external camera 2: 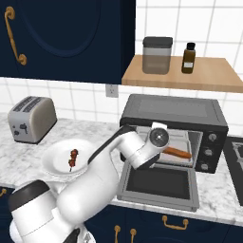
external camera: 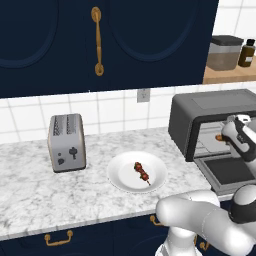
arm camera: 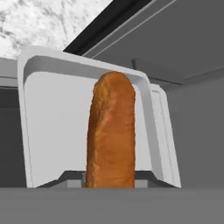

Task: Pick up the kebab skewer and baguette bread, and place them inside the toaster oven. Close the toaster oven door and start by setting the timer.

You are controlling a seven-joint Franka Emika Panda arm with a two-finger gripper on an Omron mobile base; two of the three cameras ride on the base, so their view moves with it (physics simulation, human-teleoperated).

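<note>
The baguette bread (arm camera: 111, 135) is an orange-brown loaf held in my hand inside the toaster oven (external camera 2: 171, 108), over its light grey tray (arm camera: 52, 122). My gripper (external camera 2: 165, 150) is shut on the middle of the baguette bread (external camera 2: 179, 153), just inside the oven opening. Whether the loaf touches the tray I cannot tell. The toaster oven door (external camera 2: 159, 182) lies folded down flat in front. The kebab skewer (external camera: 142, 173) lies on the white plate (external camera: 120, 176) left of the oven, away from my hand.
A silver two-slot toaster (external camera: 66, 142) stands on the marble counter at the left. Above the oven, a wooden shelf (external camera 2: 209, 76) carries a grey canister (external camera 2: 156, 54) and a dark bottle (external camera 2: 189, 58). Oven knobs (external camera 2: 209, 152) sit on its right side.
</note>
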